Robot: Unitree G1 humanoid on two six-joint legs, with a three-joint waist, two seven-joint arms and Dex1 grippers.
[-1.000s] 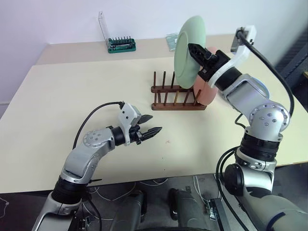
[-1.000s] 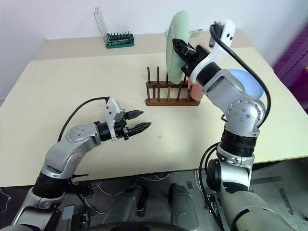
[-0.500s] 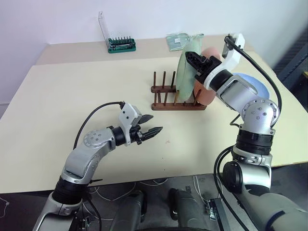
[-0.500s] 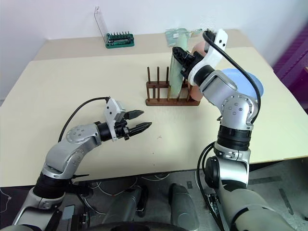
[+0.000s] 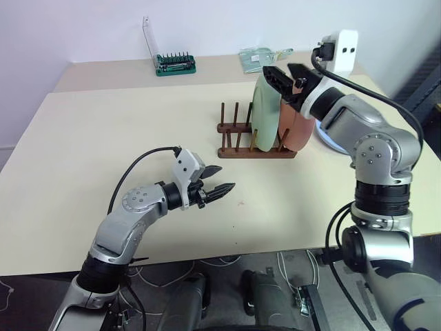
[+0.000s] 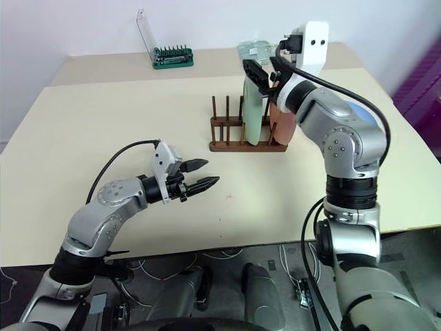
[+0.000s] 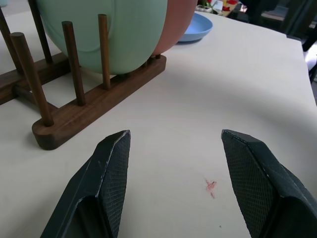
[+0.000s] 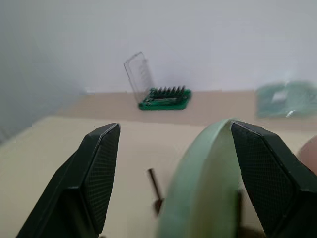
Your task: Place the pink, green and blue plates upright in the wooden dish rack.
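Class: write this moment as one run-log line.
green plate: upright in rack | pink plate: upright beside it | blue plate: flat on table | right gripper: open above green plate | left gripper: open, empty

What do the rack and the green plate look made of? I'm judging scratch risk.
Wooden dish rack: dark brown wood, visible grain, satin finish. Green plate: smooth, uniformly pale green, softly matte; probably plastic or melamine, though glazed ceramic can't be ruled out.
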